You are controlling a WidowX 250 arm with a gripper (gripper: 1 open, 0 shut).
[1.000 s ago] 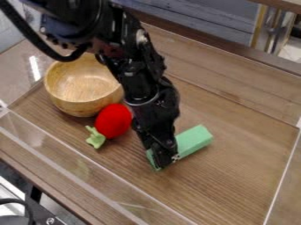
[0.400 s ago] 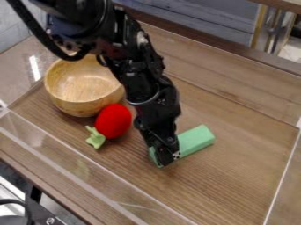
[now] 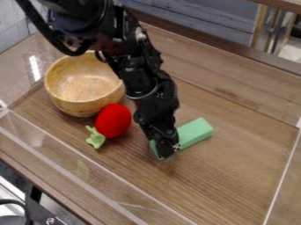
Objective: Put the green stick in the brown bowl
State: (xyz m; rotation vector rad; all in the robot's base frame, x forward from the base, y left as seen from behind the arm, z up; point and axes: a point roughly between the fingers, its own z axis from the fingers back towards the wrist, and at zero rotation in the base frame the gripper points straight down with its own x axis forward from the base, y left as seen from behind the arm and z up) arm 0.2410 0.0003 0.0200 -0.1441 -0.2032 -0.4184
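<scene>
The green stick (image 3: 195, 133) is a short light-green block lying low over the wooden table, right of centre. Its left end is hidden between the fingers of my black gripper (image 3: 160, 149), which points steeply down and looks shut on that end. The brown bowl (image 3: 80, 90) is a round wooden bowl with nothing in it. It stands at the left, well apart from the gripper and the stick.
A red strawberry-like toy (image 3: 113, 120) with a green leaf (image 3: 94, 137) lies between the bowl and the gripper, close to the arm. Clear plastic walls (image 3: 47, 156) edge the table at the front and left.
The gripper and the green stick have edged together slightly toward the back of the table. The jaws stand as before.
</scene>
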